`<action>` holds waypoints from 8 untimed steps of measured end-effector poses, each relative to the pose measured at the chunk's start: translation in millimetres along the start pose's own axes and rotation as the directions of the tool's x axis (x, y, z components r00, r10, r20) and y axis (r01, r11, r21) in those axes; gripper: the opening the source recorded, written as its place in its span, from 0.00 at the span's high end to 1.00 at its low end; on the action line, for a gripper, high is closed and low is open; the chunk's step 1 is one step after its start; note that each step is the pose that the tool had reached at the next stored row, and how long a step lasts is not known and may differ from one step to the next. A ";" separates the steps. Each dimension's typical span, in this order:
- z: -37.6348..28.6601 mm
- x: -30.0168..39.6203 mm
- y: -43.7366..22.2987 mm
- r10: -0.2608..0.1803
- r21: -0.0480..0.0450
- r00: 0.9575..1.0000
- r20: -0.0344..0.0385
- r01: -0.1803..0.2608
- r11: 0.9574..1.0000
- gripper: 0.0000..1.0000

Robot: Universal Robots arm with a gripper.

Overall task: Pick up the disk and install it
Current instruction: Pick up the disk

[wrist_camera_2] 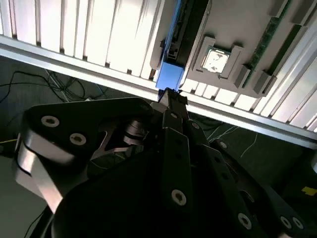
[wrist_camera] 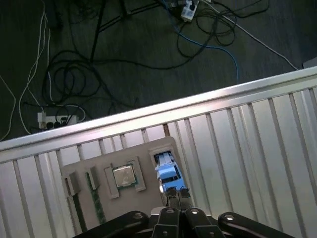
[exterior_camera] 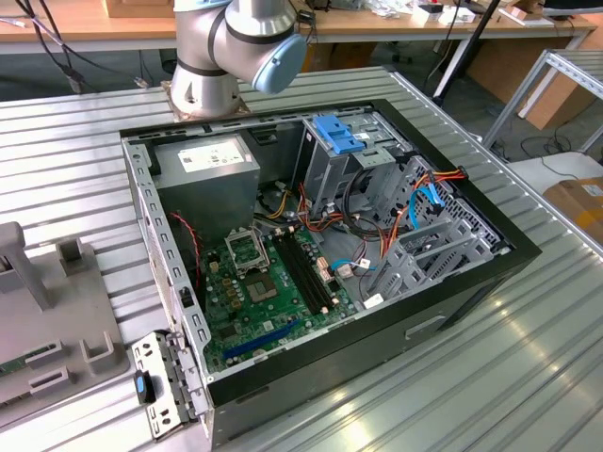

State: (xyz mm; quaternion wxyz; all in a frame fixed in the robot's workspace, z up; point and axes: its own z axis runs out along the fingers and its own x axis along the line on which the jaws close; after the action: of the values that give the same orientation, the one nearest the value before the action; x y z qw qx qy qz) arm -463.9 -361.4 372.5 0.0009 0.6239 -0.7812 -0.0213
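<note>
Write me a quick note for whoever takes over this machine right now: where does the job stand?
Hand: above the disk. Whether it has a grip cannot be told.
Disk: sits in a slot of the grey holder tray, beside a processor chip, on the slatted metal table.
Done: nothing finished; the disk is not yet lifted out.
Left: both the pickup and the install into the open computer case.

Even light; the ribbed silver metal table point(exterior_camera: 528, 377) glares at the exterior view's lower right, burns white in the second wrist view.
</note>
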 end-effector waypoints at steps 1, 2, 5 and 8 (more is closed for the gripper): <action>0.2 0.0 -0.1 -0.026 -0.001 1.000 -0.001 0.026 1.000 0.89; 0.5 -0.1 -0.3 -0.053 -0.001 0.999 -0.002 0.053 0.999 0.89; 0.9 -0.3 -1.1 -0.111 -0.003 0.994 -0.004 0.111 0.994 0.89; 1.1 -0.3 -1.4 -0.113 -0.003 0.994 -0.004 0.113 0.994 0.89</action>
State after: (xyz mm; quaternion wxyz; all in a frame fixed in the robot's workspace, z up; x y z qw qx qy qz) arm -462.6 -361.4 371.4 0.0020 0.6670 -0.7448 -0.0212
